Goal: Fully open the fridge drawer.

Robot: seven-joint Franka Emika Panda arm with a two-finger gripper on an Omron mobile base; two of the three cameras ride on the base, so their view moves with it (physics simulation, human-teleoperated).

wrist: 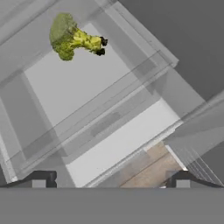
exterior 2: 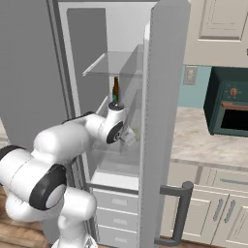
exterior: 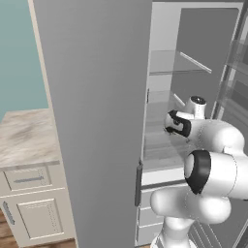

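The fridge [exterior: 97, 121] stands with its right grey door swung out and my arm reaching into the white interior. From the hand view I look down into the fridge drawer [wrist: 78, 87], a pale translucent box with a small bar handle [wrist: 105, 124] on its front wall. A broccoli [wrist: 70, 39] lies in its far corner. My gripper [wrist: 111, 181] hangs open above and just in front of the handle, its fingertips [wrist: 41, 179] wide apart and holding nothing. In the right base view the gripper [exterior 2: 128, 138] hovers over the drawer [exterior 2: 114, 157].
A brown bottle [exterior 2: 116, 89] stands at the back under a glass shelf [exterior 2: 114, 65]. The right fridge door [exterior 2: 162, 121] with its bar handle [exterior 2: 181, 213] stands close beside my arm. A counter with cream cabinets [exterior: 24, 145] lies left; a dark green oven [exterior 2: 227, 104] sits right.
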